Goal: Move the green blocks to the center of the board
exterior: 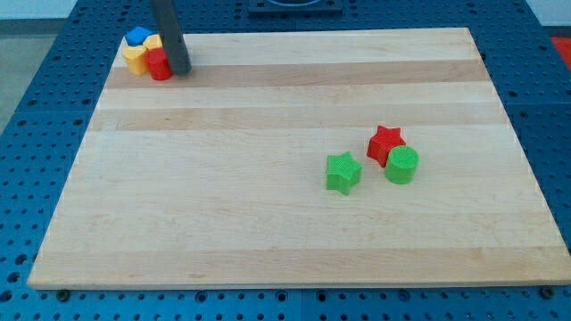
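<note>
A green star block (343, 172) lies on the wooden board (268, 232) right of the middle. A green round block (402, 165) lies just to its right, touching a red star block (385, 143) above it. My tip (179, 69) is at the board's top left corner, far from both green blocks. It stands right beside a red block (160, 64) and touches or nearly touches it.
A cluster sits at the top left corner: a blue block (137, 37), yellow blocks (139, 57) and the red block. The dark rod rises from the tip out of the view's top. A blue perforated table (36, 134) surrounds the board.
</note>
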Motion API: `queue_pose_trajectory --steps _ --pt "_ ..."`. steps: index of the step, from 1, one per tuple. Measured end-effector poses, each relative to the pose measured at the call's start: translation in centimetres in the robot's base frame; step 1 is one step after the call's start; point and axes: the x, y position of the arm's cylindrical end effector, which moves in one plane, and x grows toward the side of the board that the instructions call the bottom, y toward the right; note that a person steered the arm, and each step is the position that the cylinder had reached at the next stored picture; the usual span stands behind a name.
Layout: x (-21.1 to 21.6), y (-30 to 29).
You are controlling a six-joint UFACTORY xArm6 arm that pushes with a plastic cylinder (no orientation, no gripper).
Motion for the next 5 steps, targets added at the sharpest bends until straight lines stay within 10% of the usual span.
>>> queue_pose_trajectory --steps 2,5 --pt "1.1 13.7" --pt "15.7 45.4"
